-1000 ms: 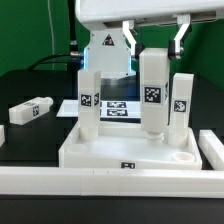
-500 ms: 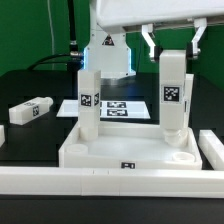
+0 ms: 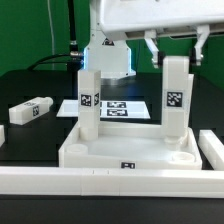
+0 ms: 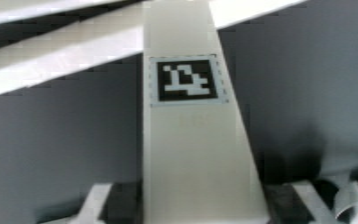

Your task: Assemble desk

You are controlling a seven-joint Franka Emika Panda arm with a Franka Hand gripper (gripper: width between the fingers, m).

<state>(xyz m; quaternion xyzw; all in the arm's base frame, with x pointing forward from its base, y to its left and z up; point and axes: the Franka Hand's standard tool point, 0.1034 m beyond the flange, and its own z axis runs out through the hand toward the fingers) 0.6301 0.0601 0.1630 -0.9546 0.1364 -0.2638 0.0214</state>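
The white desk slab [image 3: 120, 150] lies flat in the middle of the exterior view. One leg [image 3: 89, 100] stands upright in it near its far left corner. My gripper [image 3: 175, 48] is shut on the top of a second upright leg [image 3: 175, 95], whose lower end is just over the slab's right side. In the wrist view this held leg [image 4: 190, 110] fills the middle with its tag showing, and dark fingers [image 4: 108, 205] press on both sides of it. A third leg [image 3: 30, 110] lies loose on the table at the exterior view's left.
The marker board [image 3: 122, 107] lies flat behind the slab. A long white border rail [image 3: 90, 182] runs along the front and turns up the exterior view's right [image 3: 211, 150]. A round socket [image 3: 183, 157] shows in the slab's near right corner.
My gripper has carried the held leg toward the exterior view's right and a little down. It now covers the upright leg that showed behind it at the back right.
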